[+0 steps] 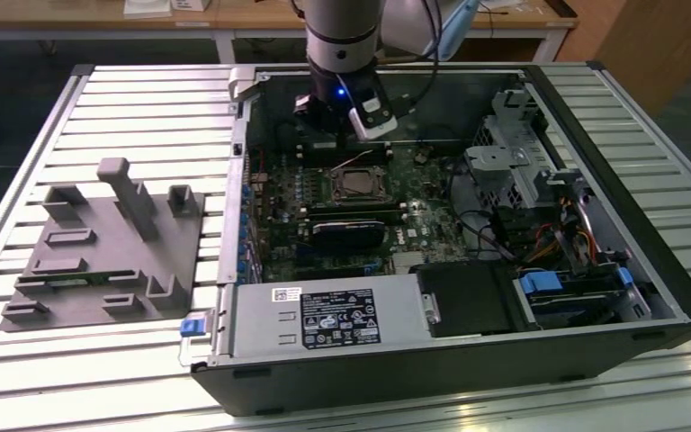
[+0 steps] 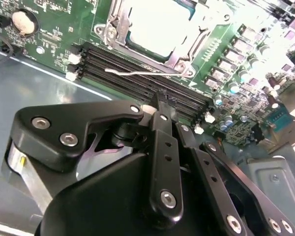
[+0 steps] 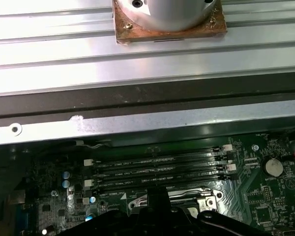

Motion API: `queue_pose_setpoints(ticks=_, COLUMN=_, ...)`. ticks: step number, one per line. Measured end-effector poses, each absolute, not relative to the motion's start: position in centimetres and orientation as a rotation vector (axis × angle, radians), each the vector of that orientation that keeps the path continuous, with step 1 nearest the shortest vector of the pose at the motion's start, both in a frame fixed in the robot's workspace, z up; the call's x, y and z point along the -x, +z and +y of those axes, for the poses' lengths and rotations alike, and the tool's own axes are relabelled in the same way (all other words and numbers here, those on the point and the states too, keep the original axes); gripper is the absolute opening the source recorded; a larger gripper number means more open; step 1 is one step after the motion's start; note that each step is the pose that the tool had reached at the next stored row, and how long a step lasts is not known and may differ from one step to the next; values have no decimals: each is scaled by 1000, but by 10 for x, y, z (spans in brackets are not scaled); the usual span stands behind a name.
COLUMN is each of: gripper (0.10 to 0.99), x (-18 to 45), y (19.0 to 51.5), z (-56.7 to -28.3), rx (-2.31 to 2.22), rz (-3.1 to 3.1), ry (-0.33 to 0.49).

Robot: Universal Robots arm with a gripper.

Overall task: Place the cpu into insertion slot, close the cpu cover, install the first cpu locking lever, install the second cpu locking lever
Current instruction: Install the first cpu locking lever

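In the exterior view the cpu lies flat in the insertion slot on the green board inside the open computer case. My gripper hangs just beyond the slot, over the memory slots. In the second wrist view the cpu shows its bright metal top, with the silvery cpu cover framing it. A thin silvery locking lever sticks out across the memory slots, close to my gripper. In the first wrist view my gripper sits right by the cover's edge.
Long black memory slots run beside the socket. A black card lies nearer the power supply. Drive bays and cables fill the exterior view's right. A grey fixture block stands outside the case on the slatted table.
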State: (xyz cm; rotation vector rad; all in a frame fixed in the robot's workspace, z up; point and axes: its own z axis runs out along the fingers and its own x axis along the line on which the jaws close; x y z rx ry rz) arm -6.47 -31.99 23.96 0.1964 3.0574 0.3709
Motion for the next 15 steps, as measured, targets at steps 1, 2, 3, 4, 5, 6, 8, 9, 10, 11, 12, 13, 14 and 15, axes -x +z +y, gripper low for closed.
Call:
queue_pose_setpoints(ticks=1, gripper=106, x=65, y=239, z=-320, rx=-195, rz=3051, ry=371)
queue_pose_setpoints(ticks=2, gripper=106, x=65, y=238, z=-320, rx=-193, rz=3045, ry=371)
queue_pose_setpoints(ticks=3, gripper=106, x=65, y=238, z=-320, rx=-192, rz=3038, ry=371)
queue_pose_setpoints(ticks=4, gripper=106, x=65, y=237, z=-320, rx=-190, rz=3033, ry=371)
queue_pose_setpoints(ticks=5, gripper=106, x=65, y=236, z=-321, rx=-189, rz=3027, ry=371)
queue_pose_setpoints(ticks=6, gripper=106, x=65, y=235, z=-321, rx=-188, rz=3023, ry=371)
queue_pose_setpoints(ticks=8, gripper=106, x=65, y=233, z=-321, rx=-187, rz=3020, ry=371)
queue_pose_setpoints(ticks=9, gripper=106, x=64, y=231, z=-322, rx=-187, rz=3020, ry=371)
queue_pose_setpoints(ticks=10, gripper=106, x=64, y=230, z=-323, rx=-187, rz=3020, ry=371)
queue_pose_setpoints(ticks=11, gripper=106, x=63, y=229, z=-323, rx=-187, rz=3020, ry=370)
queue_pose_setpoints(ticks=12, gripper=106, x=62, y=228, z=-323, rx=-187, rz=3020, ry=371)
queue_pose_setpoints(ticks=13, gripper=106, x=60, y=227, z=-323, rx=-187, rz=3020, ry=370)
queue_pose_setpoints(ticks=14, gripper=106, x=59, y=227, z=-323, rx=-187, rz=3020, ry=371)
queue_pose_setpoints(ticks=15, gripper=106, x=57, y=226, z=-323, rx=-187, rz=3020, ry=371)
